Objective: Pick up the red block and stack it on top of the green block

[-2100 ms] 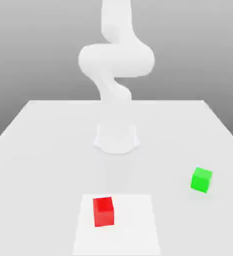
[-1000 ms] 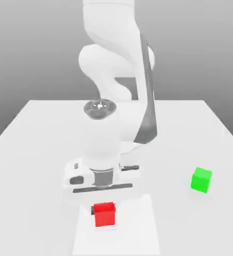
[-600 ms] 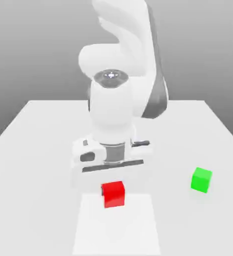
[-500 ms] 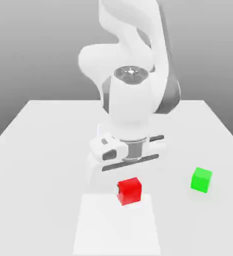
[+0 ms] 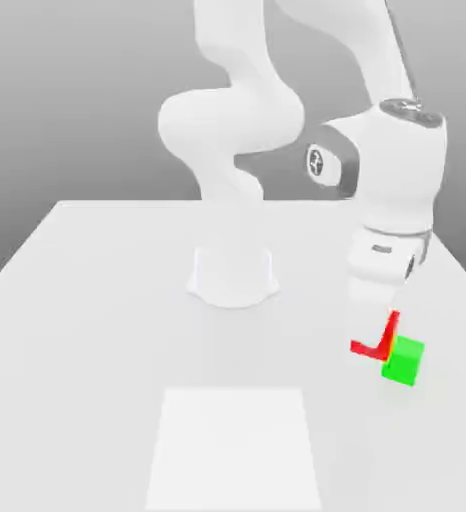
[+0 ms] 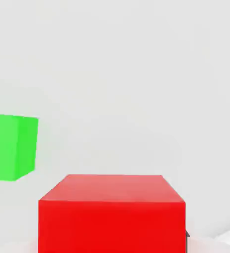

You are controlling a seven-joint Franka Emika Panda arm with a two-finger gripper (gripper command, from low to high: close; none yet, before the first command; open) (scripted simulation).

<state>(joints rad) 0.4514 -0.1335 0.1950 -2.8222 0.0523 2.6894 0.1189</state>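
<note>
Closest to the hand camera sits the red block, a plain matte cube with flat, unmarked faces and crisp edges, its top a shade lighter than its front. It lies directly between the jaws, which are clenched on it. In the exterior view the gripper points down from the white wrist and covers most of the cube, leaving a thin red L along its lower and right edges. The block hangs clear of the table in the grip.

Just beyond and to one side of the jaws rests the green block, the same kind of cube: matte, bright, unmarked, about the size of the red one. In the exterior view it sits on the table just below and to the exterior view's right of the gripper, its upper left corner meeting the red sliver in the picture; whether the two cubes touch cannot be told.

The table is a smooth, pale grey-white slab with a slightly brighter rectangular patch well apart from the jaws, towards the exterior view's left. Farther back stands the arm's round white base, with glossy rounded links curving up and over to the wrist.
</note>
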